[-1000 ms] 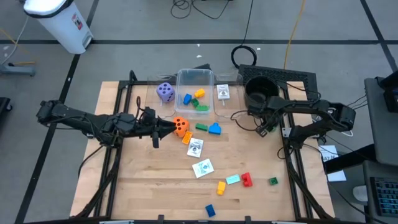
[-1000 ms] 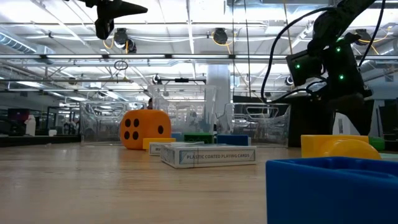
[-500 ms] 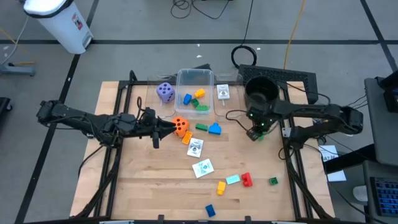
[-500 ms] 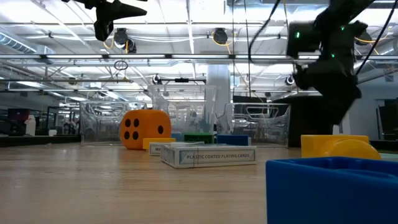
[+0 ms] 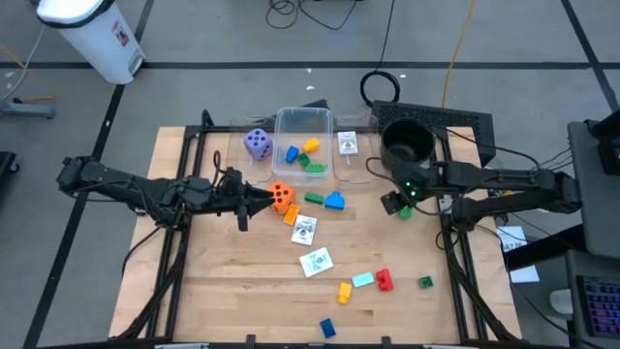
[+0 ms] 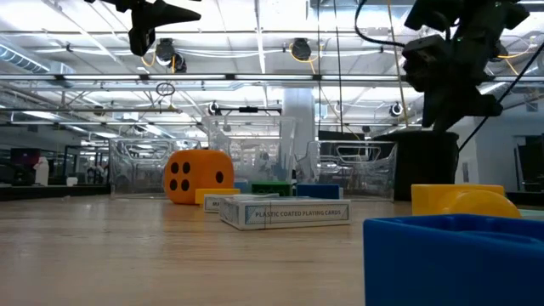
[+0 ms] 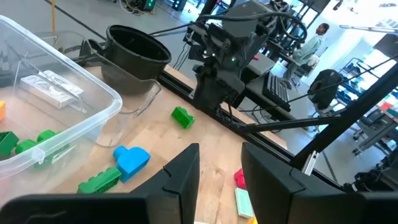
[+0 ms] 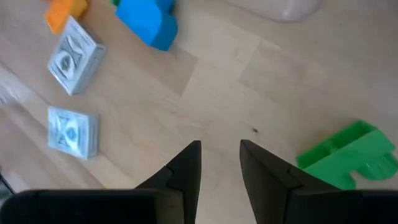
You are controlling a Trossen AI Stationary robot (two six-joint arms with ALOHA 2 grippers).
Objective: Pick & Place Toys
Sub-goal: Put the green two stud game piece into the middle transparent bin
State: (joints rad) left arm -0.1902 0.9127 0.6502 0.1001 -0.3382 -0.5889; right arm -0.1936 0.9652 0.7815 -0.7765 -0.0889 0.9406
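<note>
Hovering above a green block (image 8: 348, 163) at the bench's (image 5: 223, 291) 3 o'clock edge, the right gripper (image 8: 220, 163) stands slightly open, empty; the block's long axis runs diagonally. The left gripper (image 7: 219, 163), slightly parted, holds nothing.

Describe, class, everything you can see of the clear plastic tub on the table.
The clear plastic tub is a see-through, roughly rectangular container with rounded corners and a thick rim, standing upright and open at the far middle of the wooden table. Inside lie a blue block, a yellow block and green blocks. The purple die sits on one side, a white card box on the other. No gripper touches it.
</note>
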